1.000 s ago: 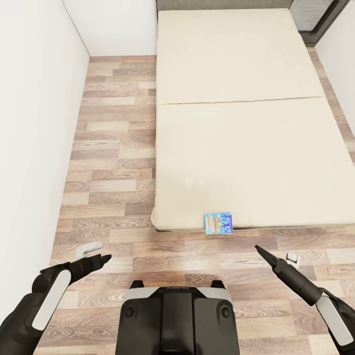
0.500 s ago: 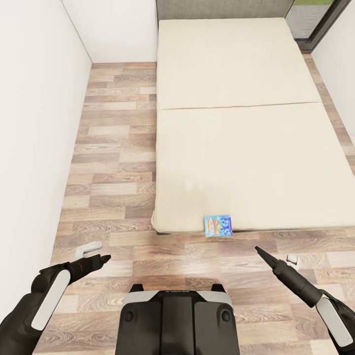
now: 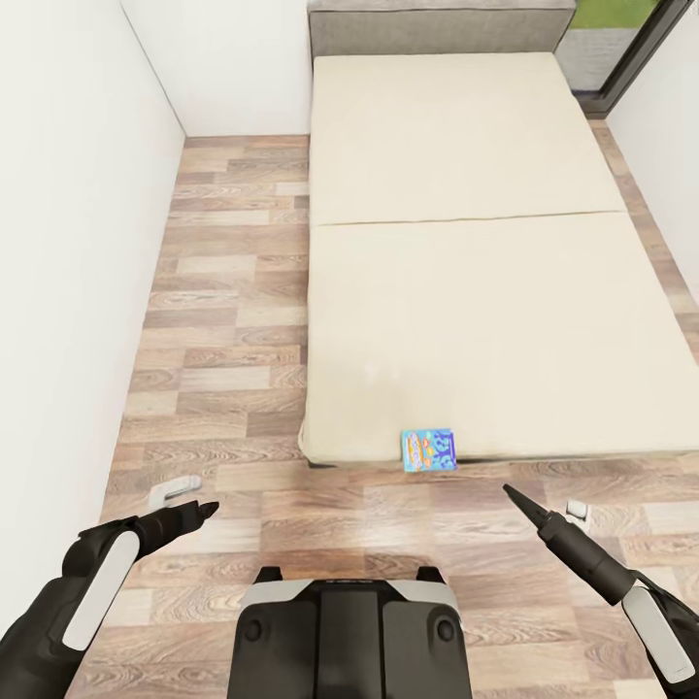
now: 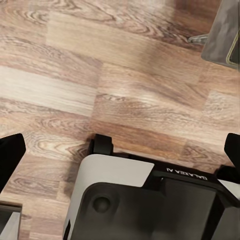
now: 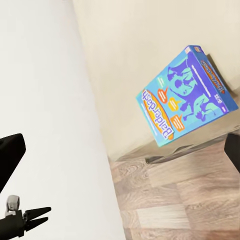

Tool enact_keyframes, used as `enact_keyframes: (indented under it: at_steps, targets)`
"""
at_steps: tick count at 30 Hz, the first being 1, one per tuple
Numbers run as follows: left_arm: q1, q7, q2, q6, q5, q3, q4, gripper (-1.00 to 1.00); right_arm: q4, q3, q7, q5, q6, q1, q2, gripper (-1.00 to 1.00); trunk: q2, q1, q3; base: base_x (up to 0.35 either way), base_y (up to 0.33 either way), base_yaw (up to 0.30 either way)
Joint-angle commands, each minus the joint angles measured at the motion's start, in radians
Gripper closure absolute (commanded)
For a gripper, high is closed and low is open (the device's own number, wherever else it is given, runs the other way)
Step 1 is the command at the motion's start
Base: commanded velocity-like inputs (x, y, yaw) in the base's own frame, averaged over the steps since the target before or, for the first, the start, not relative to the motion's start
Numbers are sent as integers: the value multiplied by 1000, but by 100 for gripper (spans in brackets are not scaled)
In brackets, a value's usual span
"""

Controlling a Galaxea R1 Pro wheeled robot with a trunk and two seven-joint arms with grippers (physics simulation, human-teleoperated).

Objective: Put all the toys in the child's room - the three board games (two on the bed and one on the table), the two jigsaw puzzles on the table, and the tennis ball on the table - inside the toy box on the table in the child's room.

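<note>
Head view: the small blue game [image 3: 429, 450] lies flat on top of the bed [image 3: 466, 291], its near edge at the mattress's near edge, with the printed face turned up. It lies ahead of the base [image 3: 349, 631] and a little to the right, so the right gripper [image 3: 510, 492] is the nearer one; the left gripper [image 3: 206, 508] is well apart from it, off to the other side. Both arms hang low over the floor, short of the box, and neither holds anything.

In the right wrist view the game [image 5: 186, 95] lies on top of the beige mattress, its long axis running along the bed edge, and the dark fingertips at the frame's two sides show the right jaws spread wide. The left wrist view shows its jaws likewise parted over the floor and base.

A reach would likely go forward and slightly inward with the right arm.
</note>
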Motion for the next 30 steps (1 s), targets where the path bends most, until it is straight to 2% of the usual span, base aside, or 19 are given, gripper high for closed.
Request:
enact_keyframes:
  at_steps: [1,30]
  targets:
    - [0,9,0,4,11,0,-1,-100,0,0,1,-7,8,0,0,-100,-1,1,1,0,0,0]
    - [0,7,-1,0,11,1,-1,-100,27,0,1,-6,3,0,0,-100,-1,1,48,0,0,0]
